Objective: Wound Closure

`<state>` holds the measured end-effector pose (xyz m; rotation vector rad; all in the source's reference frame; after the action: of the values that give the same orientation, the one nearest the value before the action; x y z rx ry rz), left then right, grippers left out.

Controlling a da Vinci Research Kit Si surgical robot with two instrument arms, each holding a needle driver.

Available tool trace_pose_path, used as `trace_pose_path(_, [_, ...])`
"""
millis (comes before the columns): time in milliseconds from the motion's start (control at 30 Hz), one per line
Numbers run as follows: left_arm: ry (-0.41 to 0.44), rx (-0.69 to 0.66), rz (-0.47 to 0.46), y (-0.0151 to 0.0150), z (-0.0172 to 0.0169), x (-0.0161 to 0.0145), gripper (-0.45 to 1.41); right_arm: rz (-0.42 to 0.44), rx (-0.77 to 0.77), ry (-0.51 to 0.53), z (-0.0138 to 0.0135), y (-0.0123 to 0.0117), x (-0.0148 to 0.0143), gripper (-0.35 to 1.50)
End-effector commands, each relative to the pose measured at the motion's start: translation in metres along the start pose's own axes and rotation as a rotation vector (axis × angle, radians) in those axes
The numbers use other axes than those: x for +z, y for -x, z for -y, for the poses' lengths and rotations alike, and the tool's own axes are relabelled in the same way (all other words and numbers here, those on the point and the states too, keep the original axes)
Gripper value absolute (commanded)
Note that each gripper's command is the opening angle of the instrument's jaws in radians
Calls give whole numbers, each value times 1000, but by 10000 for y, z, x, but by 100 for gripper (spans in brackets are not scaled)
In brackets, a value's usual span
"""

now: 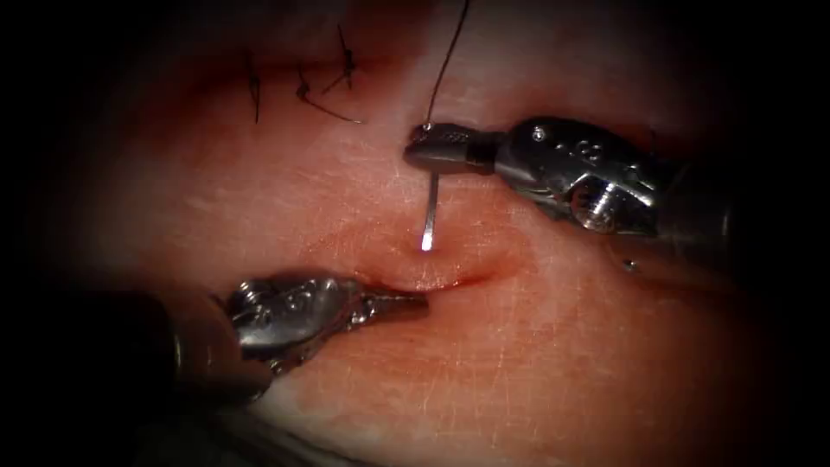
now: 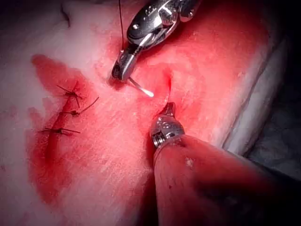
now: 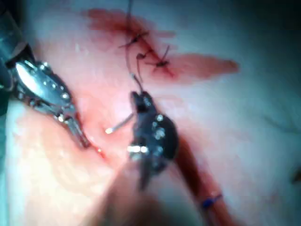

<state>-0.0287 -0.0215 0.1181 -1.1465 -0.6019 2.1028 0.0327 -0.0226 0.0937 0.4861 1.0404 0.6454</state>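
Tissue [image 1: 285, 199], cut [image 1: 432, 275] open. Right pincer [image 1: 432, 145] clamps needle [image 1: 430, 216] near its thread [image 1: 445, 65] end; needle stands upright, tip down in the tissue, just beside cut. Left pincer [image 1: 393, 303] closed, empty, beside cut.

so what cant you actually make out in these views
- Needle, endoscope view: the right tool is shut on it near the thread end; that stretch is hidden inside the jaws. The tip is in the tissue, just beside the cut.
- Thread, endoscope view: cut off by the top edge.
- Left tool, endoscope view: closed jaws at the cut; whether they pinch tissue is too small to tell.
- Stitches, right wrist view: blurred.
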Motion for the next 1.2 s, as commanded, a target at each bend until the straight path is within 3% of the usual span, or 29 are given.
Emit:
trace_pose_path(33, [1, -2, 0, 6, -1, 7, -10, 1, 12, -8, 1, 1, 8, -35])
trace_pose_path(400, [0, 4, 9, 12, 2, 3, -10, 29, 89, -77, -3, -4, 1, -35])
trace_pose_path(533, [-2, 5, 12, 14, 2, 3, -10, -19, -180, 25, -5, -23, -9, -35])
trace_pose_path(633, [-3, 6, 12, 15, 2, 4, -10, -32, -463, 52, -2, -34, -16, -35])
trace_pose_path(667, [-3, 6, 12, 15, 2, 5, -10, -37, -631, 55, 5, -33, -17, -35])
trace_pose_path(867, [-3, 6, 11, 15, 1, 5, -11, -99, -1006, 159, 36, -22, -6, -35])
trace_pose_path(1033, [-3, 6, 11, 15, 1, 5, -11, -111, -1083, 141, 45, -20, -4, -35])
trace_pose_path(1200, [-3, 6, 11, 15, 1, 5, -11, -107, -1149, 117, 48, 5, 3, -35])
